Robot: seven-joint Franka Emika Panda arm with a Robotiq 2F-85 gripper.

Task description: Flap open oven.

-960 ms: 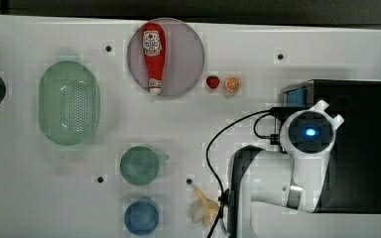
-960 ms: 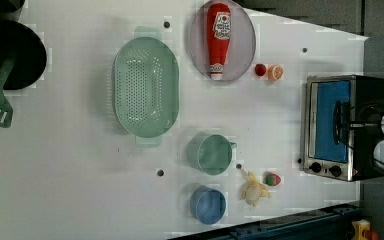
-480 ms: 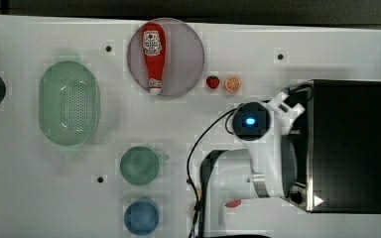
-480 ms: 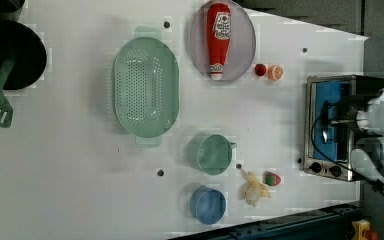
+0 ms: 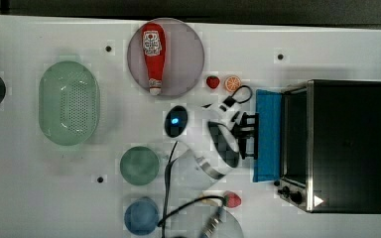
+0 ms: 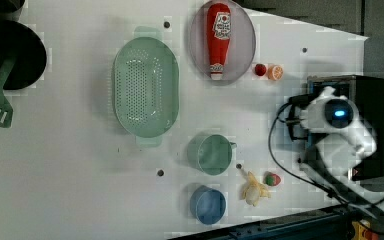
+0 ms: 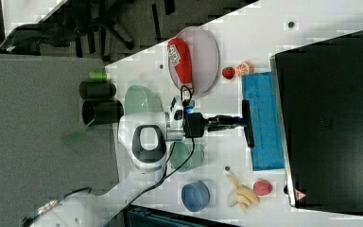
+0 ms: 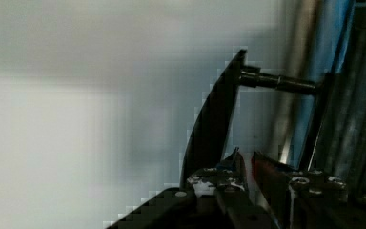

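Note:
The oven (image 5: 347, 144) stands at the top view's right, black on top, with small knobs on its silver front. Its blue door (image 5: 269, 134) is flapped partway down toward the table's middle, and the same door (image 7: 263, 124) shows in the right view. My gripper (image 7: 238, 122) reaches down at a slant to the dark bar handle (image 7: 248, 124) and is shut on it. From above, the gripper (image 5: 250, 135) sits at the door's outer edge. Up close, the handle (image 8: 214, 129) rises at the left of my fingers (image 8: 214, 179). In the left view my arm (image 6: 337, 114) covers most of the oven (image 6: 375, 95).
A ketchup bottle (image 5: 153, 54) lies on a round plate (image 5: 188, 54). Near the door are a strawberry (image 5: 212, 82), an orange slice (image 5: 232, 83) and another red fruit (image 5: 232, 199). Left of my arm are a green colander (image 5: 69, 103), a green cup (image 5: 139, 165) and a blue cup (image 5: 141, 215).
My arm has swung from over the oven to the top view's left, pulling the handle along. The blue door has dropped from upright to partway open.

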